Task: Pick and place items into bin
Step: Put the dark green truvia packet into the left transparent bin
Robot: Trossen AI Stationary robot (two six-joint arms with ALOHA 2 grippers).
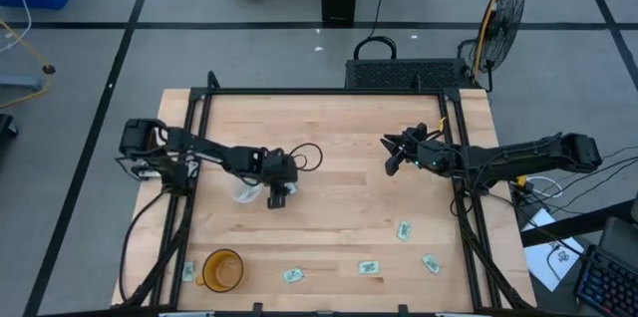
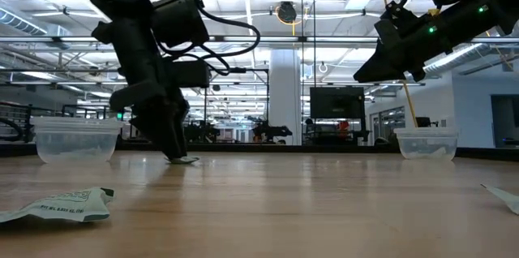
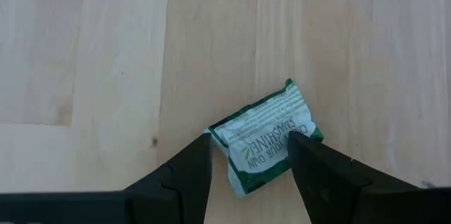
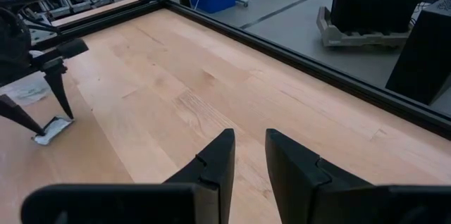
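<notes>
Table top: pale wood in butt-jointed planks, smooth with a satin sheen, grain and a small dark knot visible in the left wrist view. Table frame: black metal rails, matt. Packet: crinkled foil-like film, white face with green edges and green print, slightly glossy (creases catch the light). Left gripper fingers: dark matt plastic, smooth. Right gripper: same matt black finish. Bins: thin translucent plastic, frosted look. Cup: amber see-through plastic, glossy.
</notes>
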